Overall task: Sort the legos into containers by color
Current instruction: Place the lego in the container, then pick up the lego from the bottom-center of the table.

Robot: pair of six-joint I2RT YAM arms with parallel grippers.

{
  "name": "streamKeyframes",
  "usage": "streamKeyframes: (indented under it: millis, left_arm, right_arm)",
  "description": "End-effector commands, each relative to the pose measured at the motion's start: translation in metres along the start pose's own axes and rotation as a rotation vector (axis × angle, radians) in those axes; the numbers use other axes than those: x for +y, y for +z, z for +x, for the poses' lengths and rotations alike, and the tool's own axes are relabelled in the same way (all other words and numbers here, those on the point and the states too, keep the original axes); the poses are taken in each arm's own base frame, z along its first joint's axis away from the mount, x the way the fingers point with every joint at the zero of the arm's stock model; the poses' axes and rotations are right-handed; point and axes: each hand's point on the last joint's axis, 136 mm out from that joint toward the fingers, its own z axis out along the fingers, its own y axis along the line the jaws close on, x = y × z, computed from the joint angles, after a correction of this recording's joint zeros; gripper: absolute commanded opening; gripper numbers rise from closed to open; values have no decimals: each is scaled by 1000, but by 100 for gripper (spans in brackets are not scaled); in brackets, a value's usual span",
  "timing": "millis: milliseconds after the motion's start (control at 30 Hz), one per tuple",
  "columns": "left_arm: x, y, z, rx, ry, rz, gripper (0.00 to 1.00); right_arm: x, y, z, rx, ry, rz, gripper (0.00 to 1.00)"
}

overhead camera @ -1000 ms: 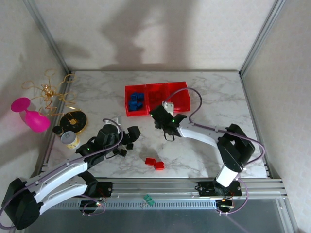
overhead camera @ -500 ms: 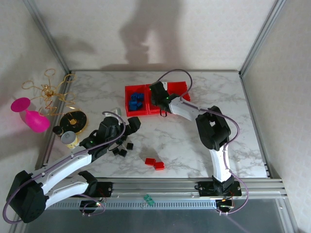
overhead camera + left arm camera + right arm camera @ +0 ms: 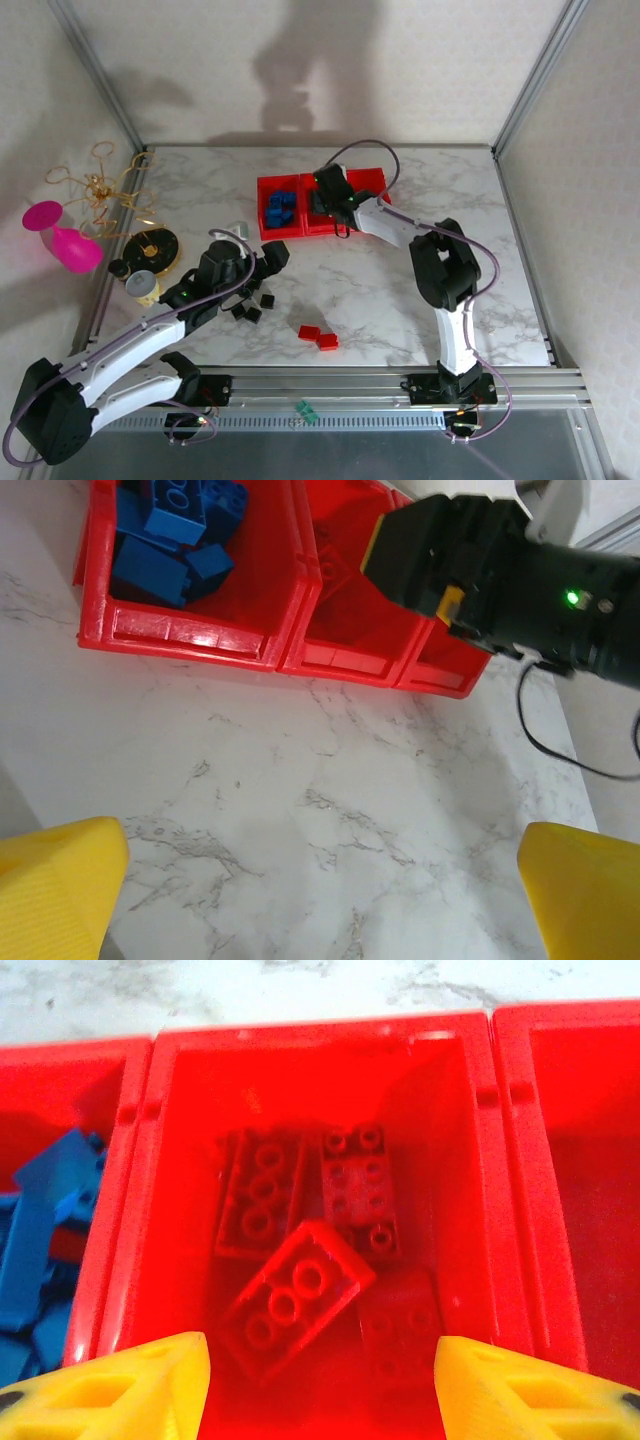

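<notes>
From above, three glossy, translucent red bins point(image 3: 281, 235) stand joined in a row on the marble-patterned worktop point(image 3: 350, 285). The right jaws hang over the middle bin, and chunky blue bricks point(image 3: 280, 208) fill the bin just to their left. The left jaws hover just beside a scatter of small black bricks point(image 3: 254, 306), with two loose red bricks point(image 3: 318, 336) off to their right. In the left wrist view, ribbed yellow fingers point(image 3: 55, 880) stand spread wide with nothing between them, over veined marble, with the low-walled bins ahead. In the right wrist view, yellow fingertips point(image 3: 125, 1390) are parted and empty, directly above four studded red bricks point(image 3: 300, 1295) lying jumbled in the middle bin.
</notes>
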Motion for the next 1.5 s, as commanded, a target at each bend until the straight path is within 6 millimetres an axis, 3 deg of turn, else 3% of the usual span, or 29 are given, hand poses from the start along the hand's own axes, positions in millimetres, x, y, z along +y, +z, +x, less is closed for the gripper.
streamKeyframes:
  millis: [0, 133, 300, 400, 667, 900, 1133, 1467]
  left_arm:
    - [-15, -12, -1, 17, 19, 42, 100]
    - [-11, -20, 10, 44, 5, 47, 100]
    - [2, -31, 19, 67, -4, 15, 100]
    - [9, -36, 26, 86, -7, -5, 100]
    - [27, -46, 39, 109, -41, -45, 100]
    - [35, -54, 41, 104, -57, -66, 100]
    - [40, -60, 39, 83, -65, -76, 100]
    - [43, -60, 39, 78, -60, -91, 99]
  right_arm:
    - [23, -43, 15, 9, -19, -80, 63]
    - [33, -74, 60, 73, -77, -115, 67]
    - [66, -114, 128, 155, -283, -291, 70]
    - [67, -129, 161, 219, -361, -302, 72]
    - [87, -174, 220, 303, -518, -516, 78]
    - [94, -182, 255, 403, -638, -575, 74]
    - [89, -170, 282, 479, -724, -517, 75]
    - [85, -153, 293, 500, -791, -444, 69]
